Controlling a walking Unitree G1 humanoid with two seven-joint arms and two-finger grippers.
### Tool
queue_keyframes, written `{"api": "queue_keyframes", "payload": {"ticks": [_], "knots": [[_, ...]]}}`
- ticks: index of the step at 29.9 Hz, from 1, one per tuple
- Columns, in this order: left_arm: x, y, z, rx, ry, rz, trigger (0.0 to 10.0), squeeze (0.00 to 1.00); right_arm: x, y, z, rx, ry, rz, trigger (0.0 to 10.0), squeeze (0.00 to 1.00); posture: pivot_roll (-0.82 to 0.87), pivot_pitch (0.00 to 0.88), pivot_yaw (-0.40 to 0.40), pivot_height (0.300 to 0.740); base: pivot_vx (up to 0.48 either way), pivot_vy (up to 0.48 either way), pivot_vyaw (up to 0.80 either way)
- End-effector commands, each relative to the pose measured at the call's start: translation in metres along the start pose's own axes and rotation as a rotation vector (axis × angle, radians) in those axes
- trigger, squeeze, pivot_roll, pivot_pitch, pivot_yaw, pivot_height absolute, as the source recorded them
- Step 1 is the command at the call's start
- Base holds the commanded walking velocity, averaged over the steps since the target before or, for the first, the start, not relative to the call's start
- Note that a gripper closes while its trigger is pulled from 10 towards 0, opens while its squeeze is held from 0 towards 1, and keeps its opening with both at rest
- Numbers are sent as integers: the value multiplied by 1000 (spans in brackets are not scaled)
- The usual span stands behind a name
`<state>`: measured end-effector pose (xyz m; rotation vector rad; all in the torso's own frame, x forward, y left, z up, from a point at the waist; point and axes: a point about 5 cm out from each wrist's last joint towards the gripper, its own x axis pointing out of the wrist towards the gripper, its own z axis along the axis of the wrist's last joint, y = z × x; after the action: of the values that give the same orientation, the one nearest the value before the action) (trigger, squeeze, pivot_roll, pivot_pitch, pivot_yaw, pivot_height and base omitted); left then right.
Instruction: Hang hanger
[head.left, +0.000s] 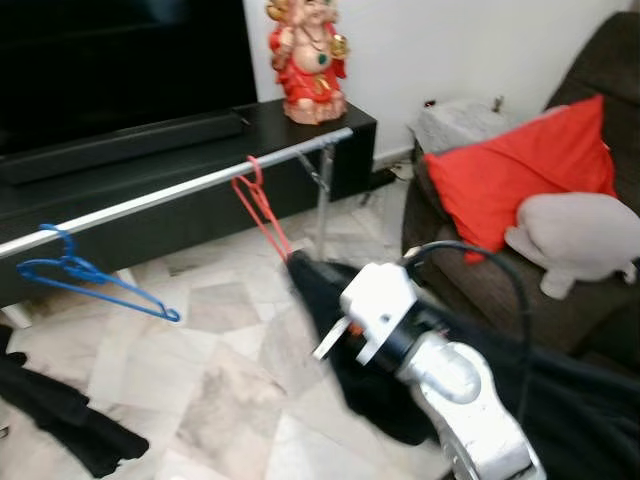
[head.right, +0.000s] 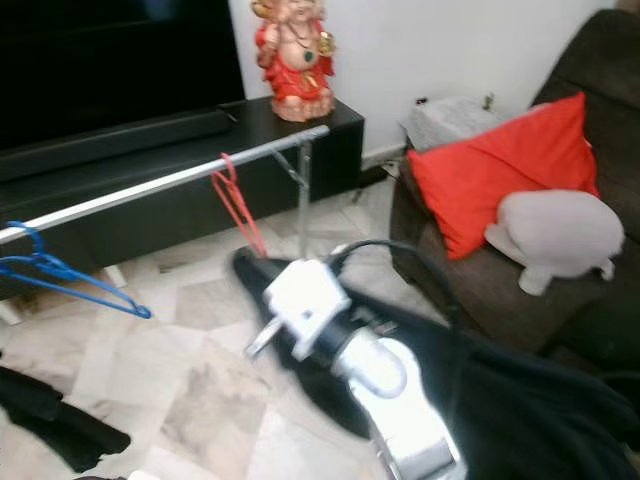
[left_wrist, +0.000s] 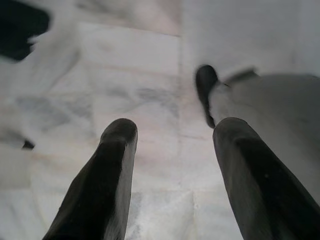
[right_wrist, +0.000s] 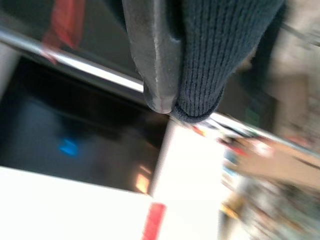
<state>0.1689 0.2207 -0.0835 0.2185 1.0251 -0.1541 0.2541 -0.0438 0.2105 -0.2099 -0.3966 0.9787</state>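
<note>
Two hangers sit on the rail (head.left: 170, 190) in the eye views: a blue hanger (head.left: 90, 280) far left and a red hanger (head.left: 262, 212) near the right post, its hook over the rail and a dark garment (head.left: 330, 300) below it. The right hand (right_wrist: 172, 65) is at that garment; its wrist view shows fingers clamped on knit cloth just before the rail. The left hand (left_wrist: 172, 165), fingers apart, hangs over the floor (left_wrist: 140, 75). The garment is not yet hung; next, keep hold and carry it on, clear of the rail.
</note>
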Motion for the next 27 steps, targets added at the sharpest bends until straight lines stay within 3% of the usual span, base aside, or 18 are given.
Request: {"api": "queue_keyframes", "payload": {"ticks": [1,5,6,8,11,12,14,17,19,20,22,25,27], "knots": [[0,-7,-10,0,35,-17,10000,0,-2,2,6,22,-23,26,10000,0,-114,63,59,740,0,0,800],[0,-7,-10,3,35,-16,10000,0,-8,3,8,108,-38,49,10000,0,-115,64,60,740,0,0,347],[0,-6,-10,3,36,-15,10000,0,-11,-9,4,169,-57,-56,10000,0,-114,64,59,740,0,0,0],[0,-6,-10,3,36,-15,10000,0,-12,-12,3,189,-59,-81,10000,0,-114,64,59,740,0,0,0],[0,-6,-10,5,36,-13,10000,0,-23,-35,-16,230,-13,-276,10000,0,-112,67,60,740,0,0,0],[0,-6,-10,4,35,-9,10000,0,-33,-49,-33,261,32,-407,10000,0,-111,68,59,740,0,0,0],[0,-6,-10,4,35,-7,10000,0,-39,-55,-42,274,60,-477,10000,0,-111,68,59,740,0,0,0],[-1,-5,-10,-3,26,15,10000,0,-73,-69,-90,381,222,-765,10000,0,-106,70,60,740,0,0,0],[-1,-4,-9,-9,16,35,10000,0,-99,-71,-119,434,340,-962,10000,0,-102,71,61,740,0,0,0],[-1,-4,-9,-9,16,35,10000,0,-99,-71,-119,434,340,-962,10000,0,-102,71,61,740,0,0,0],[-1,-2,-9,-10,6,62,10000,0,-119,-65,-141,501,422,-1095,10000,0,-99,72,65,740,0,0,0],[-1,-1,-9,-11,1,75,10000,0,-126,-60,-150,542,451,-1138,10000,0,-98,73,66,740,0,0,0],[-2,1,-8,-21,-18,117,10000,0,-135,-39,-172,652,515,-1168,10000,0,-100,72,71,740,0,0,0]]}}
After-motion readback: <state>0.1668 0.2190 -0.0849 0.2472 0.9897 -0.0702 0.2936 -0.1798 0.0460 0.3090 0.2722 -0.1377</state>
